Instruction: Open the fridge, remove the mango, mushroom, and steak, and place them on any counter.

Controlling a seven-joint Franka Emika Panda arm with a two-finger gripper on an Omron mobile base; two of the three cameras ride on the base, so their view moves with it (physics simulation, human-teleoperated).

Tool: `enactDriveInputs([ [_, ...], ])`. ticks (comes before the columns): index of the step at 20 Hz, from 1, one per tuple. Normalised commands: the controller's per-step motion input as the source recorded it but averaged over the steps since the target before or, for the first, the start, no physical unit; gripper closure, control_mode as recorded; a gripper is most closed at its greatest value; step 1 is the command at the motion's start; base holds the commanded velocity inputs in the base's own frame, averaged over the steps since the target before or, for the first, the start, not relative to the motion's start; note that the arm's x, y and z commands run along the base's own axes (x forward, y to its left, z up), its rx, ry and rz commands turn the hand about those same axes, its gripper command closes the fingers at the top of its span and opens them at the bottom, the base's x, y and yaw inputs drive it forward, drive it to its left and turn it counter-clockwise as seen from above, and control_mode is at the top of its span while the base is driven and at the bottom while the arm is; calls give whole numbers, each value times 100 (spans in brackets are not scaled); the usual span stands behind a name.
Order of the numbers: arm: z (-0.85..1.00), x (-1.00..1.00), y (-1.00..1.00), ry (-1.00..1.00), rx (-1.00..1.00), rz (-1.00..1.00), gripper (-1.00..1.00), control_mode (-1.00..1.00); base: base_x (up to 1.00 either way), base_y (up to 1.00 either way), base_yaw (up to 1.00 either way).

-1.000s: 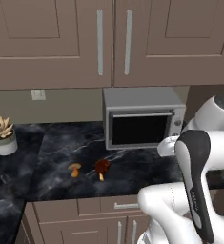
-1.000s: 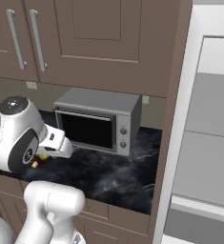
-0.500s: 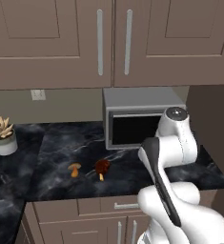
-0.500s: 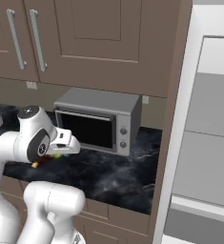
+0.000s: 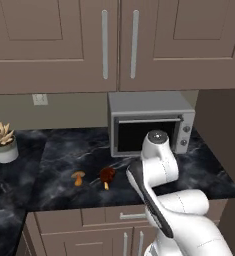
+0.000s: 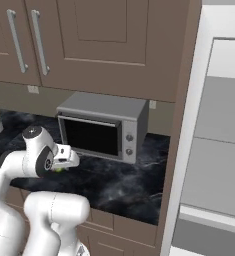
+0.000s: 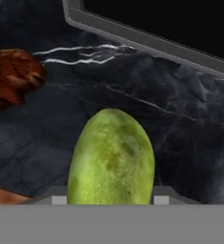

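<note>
My gripper is shut on the mango, a yellow-green oval held low over the counter in front of the microwave. In the right base view a sliver of the mango peeks out under the hand at the gripper. The dark red steak lies on the counter just left of my arm, and the steak also sits at the hand view's left. The tan mushroom stands left of the steak. The light-grey fridge fills the right side.
A grey microwave sits at the back of the counter, right behind the hand. A potted succulent stands at the far left. Brown wall cabinets hang above. Bare worktop lies right of the arm.
The arm has swung from the right to the left and down, bringing the mango low in front of the microwave. Steak and mushroom have stayed put.
</note>
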Motion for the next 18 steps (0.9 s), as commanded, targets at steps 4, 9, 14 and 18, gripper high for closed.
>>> enactDriveInputs([
  [4, -61, 24, 10, 0, 0, 6, 100, -100, 0, 0, 0],
  [9, -61, 38, 7, 0, 1, 4, 100, -100, 0, 0, 0],
  [14, -75, 47, 0, 0, 3, 3, 100, -100, 0, 0, 0],
  [18, -78, 38, 0, 2, 3, 0, -100, -100, 0, 0, 0],
])
